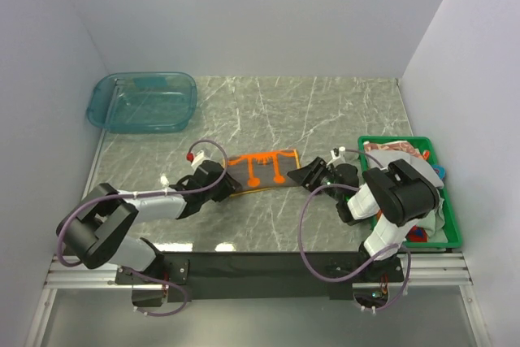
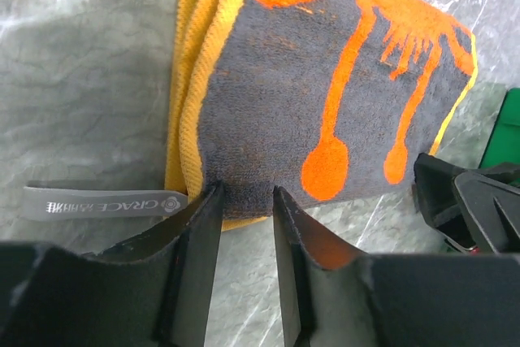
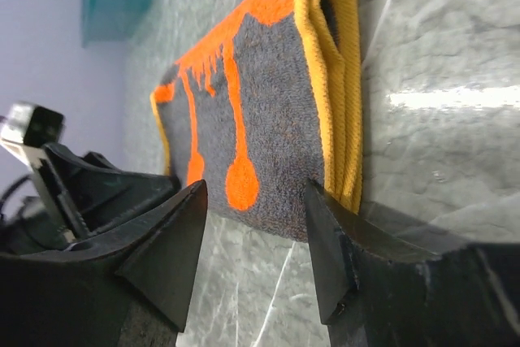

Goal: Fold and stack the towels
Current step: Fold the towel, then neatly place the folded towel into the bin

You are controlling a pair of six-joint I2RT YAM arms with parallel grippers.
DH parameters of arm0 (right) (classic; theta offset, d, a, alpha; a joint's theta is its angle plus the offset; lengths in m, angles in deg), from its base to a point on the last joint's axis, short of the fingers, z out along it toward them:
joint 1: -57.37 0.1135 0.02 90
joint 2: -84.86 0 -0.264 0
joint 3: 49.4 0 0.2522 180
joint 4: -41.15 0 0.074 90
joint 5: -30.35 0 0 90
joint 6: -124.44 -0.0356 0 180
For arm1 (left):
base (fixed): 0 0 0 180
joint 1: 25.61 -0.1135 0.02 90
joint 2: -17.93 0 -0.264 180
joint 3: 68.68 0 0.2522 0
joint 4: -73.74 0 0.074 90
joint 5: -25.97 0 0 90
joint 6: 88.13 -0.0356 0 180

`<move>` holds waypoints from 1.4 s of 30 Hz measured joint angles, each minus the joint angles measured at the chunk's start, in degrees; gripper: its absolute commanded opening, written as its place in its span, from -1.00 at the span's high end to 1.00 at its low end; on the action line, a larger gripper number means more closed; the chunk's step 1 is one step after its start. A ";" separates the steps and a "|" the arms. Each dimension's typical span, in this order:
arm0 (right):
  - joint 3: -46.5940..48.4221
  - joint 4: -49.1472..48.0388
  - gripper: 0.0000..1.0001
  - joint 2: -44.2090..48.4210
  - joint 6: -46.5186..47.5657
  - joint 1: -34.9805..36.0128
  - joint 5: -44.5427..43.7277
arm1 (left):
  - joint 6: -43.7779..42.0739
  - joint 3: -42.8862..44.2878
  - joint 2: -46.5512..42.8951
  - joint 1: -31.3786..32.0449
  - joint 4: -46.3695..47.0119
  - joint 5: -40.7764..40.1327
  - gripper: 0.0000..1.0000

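Folding looks like the step in hand. The grey towel with orange drips (image 1: 262, 170) lies doubled on the table (image 1: 325, 111), nearer the near edge than the far one and about midway between the side edges. The left gripper (image 1: 226, 186) has narrow jaws with the towel's left end between them; I cannot tell whether they pinch it. The right gripper (image 1: 302, 175) stands wide about the right end, not pressing.

Next, I judge, both must close on every layer and lift together, or the layers will splay.

More towels (image 1: 398, 152) sit in the green crate (image 1: 370, 145) at the right edge, and a teal tub (image 1: 142, 101) stands in the far left corner.

The left wrist view shows stacked yellow hems and a grey label (image 2: 106, 202) that the overhead view does not; only the overhead view shows the crate's contents.
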 measured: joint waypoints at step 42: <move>26.05 25.22 0.07 -8.15 7.87 0.17 -4.31 | -12.57 19.41 14.99 -9.14 -9.14 -5.70 0.40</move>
